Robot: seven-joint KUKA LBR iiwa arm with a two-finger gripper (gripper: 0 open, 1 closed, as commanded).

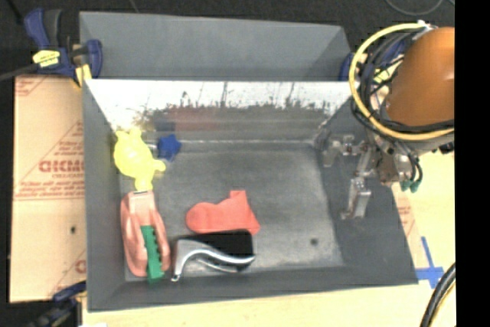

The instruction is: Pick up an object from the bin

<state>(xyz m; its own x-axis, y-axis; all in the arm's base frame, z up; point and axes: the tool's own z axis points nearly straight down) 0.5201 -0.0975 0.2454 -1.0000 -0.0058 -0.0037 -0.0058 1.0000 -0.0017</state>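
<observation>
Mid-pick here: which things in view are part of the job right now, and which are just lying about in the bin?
In the job: the gripper, over bare floor at the right side of the grey bin.

Lying about, none near it: yellow toy, small blue piece, pink thing with green comb, red piece, black-and-white thing.

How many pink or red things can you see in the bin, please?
2. A red soft thing lies near the middle of the bin; a pale pink one lies along its left wall, against a green piece. More may hide beneath.
</observation>
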